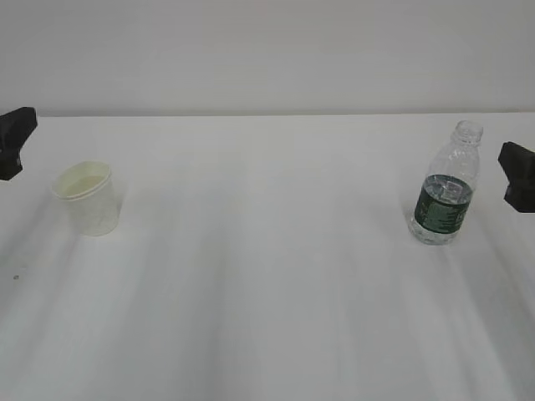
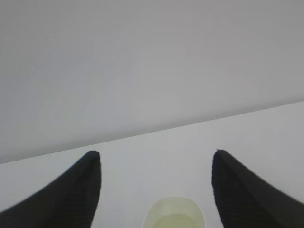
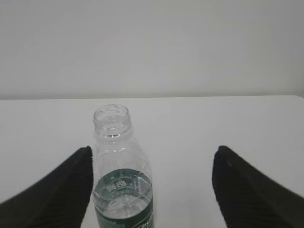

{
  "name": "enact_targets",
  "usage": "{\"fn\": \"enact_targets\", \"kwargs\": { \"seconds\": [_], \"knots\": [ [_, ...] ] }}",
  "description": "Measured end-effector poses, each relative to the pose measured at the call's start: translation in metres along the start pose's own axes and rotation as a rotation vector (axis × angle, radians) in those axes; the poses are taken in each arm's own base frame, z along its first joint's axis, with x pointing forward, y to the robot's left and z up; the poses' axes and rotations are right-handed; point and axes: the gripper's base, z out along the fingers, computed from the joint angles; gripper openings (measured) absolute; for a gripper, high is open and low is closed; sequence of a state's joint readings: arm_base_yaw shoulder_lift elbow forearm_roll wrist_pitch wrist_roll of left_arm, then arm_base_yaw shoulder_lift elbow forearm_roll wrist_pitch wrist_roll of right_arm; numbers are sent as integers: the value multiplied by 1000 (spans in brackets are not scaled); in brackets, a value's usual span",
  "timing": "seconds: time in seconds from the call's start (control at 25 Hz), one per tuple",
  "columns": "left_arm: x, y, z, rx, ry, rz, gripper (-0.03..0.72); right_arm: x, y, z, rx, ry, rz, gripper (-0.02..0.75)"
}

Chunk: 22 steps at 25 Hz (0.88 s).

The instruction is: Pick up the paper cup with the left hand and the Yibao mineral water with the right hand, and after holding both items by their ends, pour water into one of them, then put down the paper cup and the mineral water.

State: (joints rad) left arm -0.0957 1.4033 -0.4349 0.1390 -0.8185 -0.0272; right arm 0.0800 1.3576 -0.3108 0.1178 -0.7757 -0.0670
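White paper cup point(image 1: 86, 198) and Yibao mineral water point(image 1: 445, 191) upright, untouched (left hand point(image 2: 156, 156), right hand point(image 3: 151, 152) both wide apart).

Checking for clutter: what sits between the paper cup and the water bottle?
Nothing: bare white table separates the white paper cup from the clear green-labelled bottle, exterior view.

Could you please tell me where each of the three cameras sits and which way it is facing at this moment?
Exterior view: in front of the white table, looking down at a slant; paper cup left, Yibao mineral water right, a dark gripper at each edge.
Left wrist view: on the left arm, looking forward between the open left hand at the cup's rim.
Right wrist view: on the right arm, looking between the open right hand at the bottle.
Shared: each wrist view shares its object with the exterior view.
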Motion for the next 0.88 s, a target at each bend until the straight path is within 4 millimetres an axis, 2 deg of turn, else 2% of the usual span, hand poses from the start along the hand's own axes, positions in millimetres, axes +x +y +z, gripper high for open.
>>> {"fn": "enact_targets", "kwargs": {
  "seconds": [0.88],
  "knots": [
    [-22,1,-18,-14,-6,13,519,-19,1,-17,-24,64,8,591]
  ]
}}
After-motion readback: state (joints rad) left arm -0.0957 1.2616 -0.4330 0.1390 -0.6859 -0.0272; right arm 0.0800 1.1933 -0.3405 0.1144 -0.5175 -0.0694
